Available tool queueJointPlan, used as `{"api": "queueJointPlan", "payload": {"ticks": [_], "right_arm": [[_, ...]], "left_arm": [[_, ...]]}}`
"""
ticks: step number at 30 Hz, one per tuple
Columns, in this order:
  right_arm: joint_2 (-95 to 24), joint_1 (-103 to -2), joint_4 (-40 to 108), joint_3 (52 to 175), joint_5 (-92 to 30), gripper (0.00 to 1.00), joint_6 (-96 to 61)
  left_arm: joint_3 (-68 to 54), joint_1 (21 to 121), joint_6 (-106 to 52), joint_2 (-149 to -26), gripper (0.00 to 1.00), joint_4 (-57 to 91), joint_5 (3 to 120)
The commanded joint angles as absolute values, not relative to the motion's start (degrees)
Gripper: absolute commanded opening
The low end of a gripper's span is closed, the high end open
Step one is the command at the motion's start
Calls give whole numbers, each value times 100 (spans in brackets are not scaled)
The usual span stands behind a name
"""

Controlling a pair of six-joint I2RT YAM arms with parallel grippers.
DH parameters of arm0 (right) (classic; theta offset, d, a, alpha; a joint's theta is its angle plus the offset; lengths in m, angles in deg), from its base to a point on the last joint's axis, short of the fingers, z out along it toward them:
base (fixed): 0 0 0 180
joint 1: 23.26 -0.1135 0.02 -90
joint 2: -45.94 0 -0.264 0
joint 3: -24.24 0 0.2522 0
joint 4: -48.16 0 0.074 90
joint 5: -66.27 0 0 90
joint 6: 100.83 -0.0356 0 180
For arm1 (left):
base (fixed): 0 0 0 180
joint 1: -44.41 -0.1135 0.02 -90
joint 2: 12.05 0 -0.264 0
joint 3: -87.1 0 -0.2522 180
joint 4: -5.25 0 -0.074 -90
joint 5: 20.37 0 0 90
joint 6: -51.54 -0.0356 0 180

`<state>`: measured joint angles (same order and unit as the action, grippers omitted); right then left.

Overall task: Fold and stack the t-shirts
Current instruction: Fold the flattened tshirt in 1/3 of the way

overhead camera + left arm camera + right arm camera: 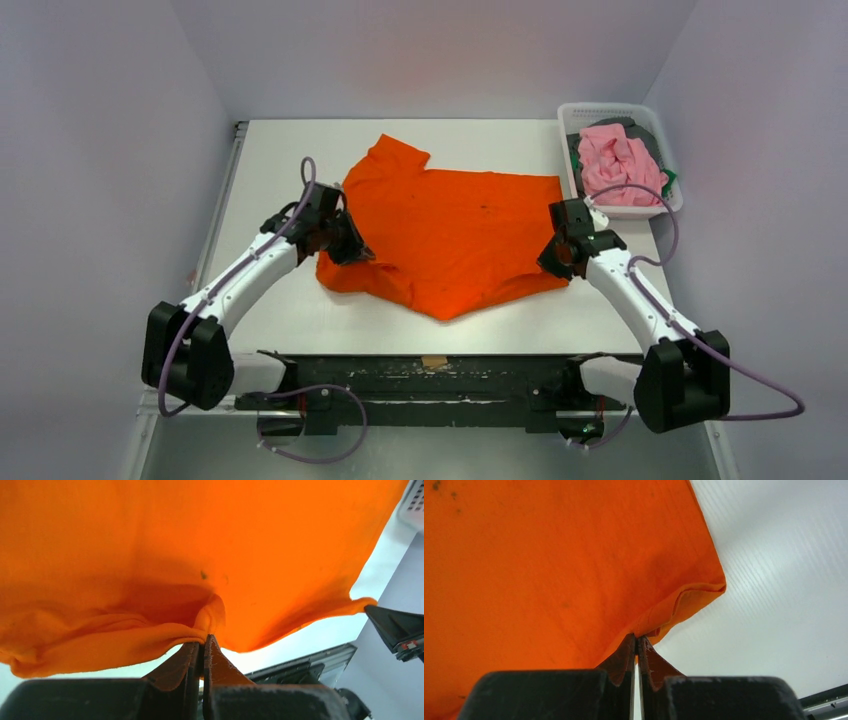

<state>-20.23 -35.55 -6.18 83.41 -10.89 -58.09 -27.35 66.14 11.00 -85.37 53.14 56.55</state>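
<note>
A bright orange t-shirt (450, 230) lies spread on the white table, one sleeve pointing to the back left. My left gripper (345, 243) is shut on the shirt's front edge, toward its left end; the left wrist view shows its jaws (204, 639) pinching a fold of orange cloth (200, 555). My right gripper (553, 262) is shut on the shirt's right front corner; the right wrist view shows its jaws (637, 639) clamped on the hem of the cloth (549, 570). A light pink t-shirt (620, 165) lies crumpled in the basket on top of darker cloth (655, 145).
A white mesh basket (572, 115) stands at the back right corner of the table (280, 310). A black rail (430, 375) runs along the near edge between the arm bases. Grey walls close in on three sides.
</note>
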Motion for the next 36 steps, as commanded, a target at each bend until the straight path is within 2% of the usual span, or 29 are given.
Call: {"api": "queueJointPlan", "payload": {"ticks": [1,12,22,29,30,32,35,36], "right_arm": [[-2488,-3475,-487,8995,-617,0,-5589],[-3422,-3135,-450,9843,-421,0,-5471],[-4082,-2907,-139,10048,-480,0,-5403],[-4495,-2889,99,10281,-312,1,-5372],[-4605,-2885,89,10374,-269,6,-5359],[-4754,-2874,-74,10625,-100,22,-5350],[-4786,-2871,-463,10921,118,42,-5417],[-4712,-2876,-493,10900,130,56,-5415]], "left_arm": [[-1940,6312,791,-8941,0,5235,5868],[-1067,5778,345,-9889,0,5017,5926],[-235,5549,13,-10673,0,4947,6002],[593,5435,-17,-11683,0,5183,6056],[730,5408,-2,-11826,7,5191,6124],[1220,5342,-12,-12177,43,5392,6255],[2088,5272,-18,-12621,86,6199,6316],[2200,5271,-22,-12615,98,6271,6357]]}}
